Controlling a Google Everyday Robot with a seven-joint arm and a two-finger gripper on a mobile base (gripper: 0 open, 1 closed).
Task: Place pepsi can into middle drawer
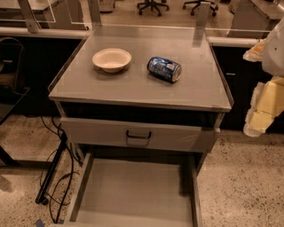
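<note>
Blue pepsi can [164, 69], label unreadable, lies sideways on the cabinet top [133, 88], right of a cream bowl [112, 59]. Lower frame: the middle drawer [133, 195] stands open. The gripper [262, 106], seemingly, hangs at the right edge; it is open and empty.

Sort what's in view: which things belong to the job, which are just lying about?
Job: pepsi can on its side on the cabinet top; open middle drawer; gripper at the right edge.
Lying about: cream bowl; office chairs behind.
</note>
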